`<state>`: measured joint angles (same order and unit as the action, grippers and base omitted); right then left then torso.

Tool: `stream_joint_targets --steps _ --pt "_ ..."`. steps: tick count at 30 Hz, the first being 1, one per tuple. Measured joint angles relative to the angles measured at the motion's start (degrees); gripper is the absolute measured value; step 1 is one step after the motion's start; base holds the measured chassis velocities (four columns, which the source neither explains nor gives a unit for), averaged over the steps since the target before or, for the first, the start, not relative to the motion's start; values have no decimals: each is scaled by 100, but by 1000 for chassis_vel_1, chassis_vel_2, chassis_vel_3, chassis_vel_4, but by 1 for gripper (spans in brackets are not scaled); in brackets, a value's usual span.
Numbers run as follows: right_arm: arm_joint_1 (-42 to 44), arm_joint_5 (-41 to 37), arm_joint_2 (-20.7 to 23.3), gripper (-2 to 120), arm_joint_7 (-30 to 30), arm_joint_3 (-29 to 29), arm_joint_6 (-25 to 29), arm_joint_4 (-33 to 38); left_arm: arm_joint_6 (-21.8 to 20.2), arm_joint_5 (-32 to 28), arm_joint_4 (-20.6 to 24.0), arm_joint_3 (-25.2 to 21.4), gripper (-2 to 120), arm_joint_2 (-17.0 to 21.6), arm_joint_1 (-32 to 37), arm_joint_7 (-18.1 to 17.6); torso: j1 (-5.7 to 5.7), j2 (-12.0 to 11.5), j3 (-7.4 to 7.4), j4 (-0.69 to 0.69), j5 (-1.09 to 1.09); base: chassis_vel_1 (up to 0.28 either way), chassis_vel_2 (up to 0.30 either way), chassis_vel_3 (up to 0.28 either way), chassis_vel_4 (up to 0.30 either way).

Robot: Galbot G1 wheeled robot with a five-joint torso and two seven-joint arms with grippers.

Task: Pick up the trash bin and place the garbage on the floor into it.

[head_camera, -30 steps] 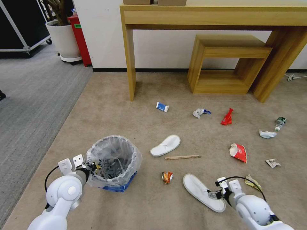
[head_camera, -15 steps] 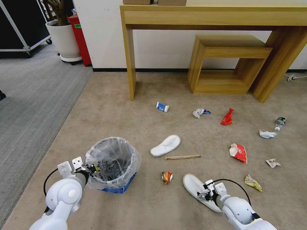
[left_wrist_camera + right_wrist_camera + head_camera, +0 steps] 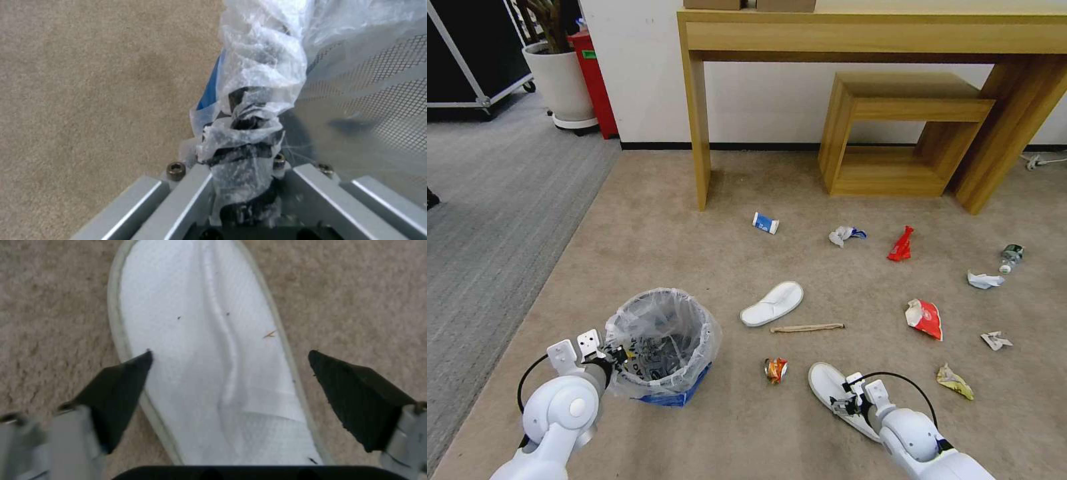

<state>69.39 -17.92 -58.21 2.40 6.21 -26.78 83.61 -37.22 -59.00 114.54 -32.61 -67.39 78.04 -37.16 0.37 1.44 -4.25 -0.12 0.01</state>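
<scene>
A: Lower left of the head view first. What was the left gripper (image 3: pixel 616 353) doing?

B: It was pinched on the rim of the trash bin (image 3: pixel 660 340), with the liner bag caught in the grip; the left wrist view showed crinkled plastic (image 3: pixel 249 126) bunched between the jaws. Compared with a second earlier the bin sat slightly lower in the frame and the arm had drawn back a little with it. The grip itself looked unchanged.

A: Was the bin off the carpet?

B: Could not tell from these views. It stood low in the frame, left of centre, upright or nearly so.

A: Moving right: the litter in the middle?

B: No shift. The far slipper (image 3: pixel 772 303), the wooden stick (image 3: pixel 807 327) and the crushed can (image 3: pixel 776 369) lay where they had been.

A: And the lower right?

B: That was the main change. The right gripper (image 3: pixel 842 404) had travelled leftward and in over the near slipper (image 3: pixel 837 393). In the right wrist view its fingers (image 3: pixel 120 386) were spread wide, one on either side of the slipper (image 3: pixel 209 356), and not closed on it.

A: Meaning for the task?

B: Judgement only: the bin was secured, and the right arm was lined up for a first pick. The jaws straddled the slipper across its width, so closing there should catch it. The flat, floppy sole might fold or slip.
</scene>
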Motion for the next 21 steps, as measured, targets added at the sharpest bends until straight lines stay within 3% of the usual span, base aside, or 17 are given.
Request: stream_joint_targets --steps 4,13,16,21 --pt "-37 49 -20 68 14 -102 112 -116 23 21 -3 7 0 -28 0 26 0 0 0 0 -1 0 0 0 0" --pt "-55 83 -31 43 23 -126 209 -176 47 51 -30 7 0 -36 3 46 0 0 0 0 0 0 0 0 0" --pt "-59 109 -34 24 26 -128 291 -206 58 74 -42 12 0 -58 11 58 0 0 0 0 -1 0 0 0 0" --pt "-58 128 -28 10 28 -122 355 -237 66 83 -45 11 0 -60 19 69 0 0 0 0 -1 0 0 0 0"
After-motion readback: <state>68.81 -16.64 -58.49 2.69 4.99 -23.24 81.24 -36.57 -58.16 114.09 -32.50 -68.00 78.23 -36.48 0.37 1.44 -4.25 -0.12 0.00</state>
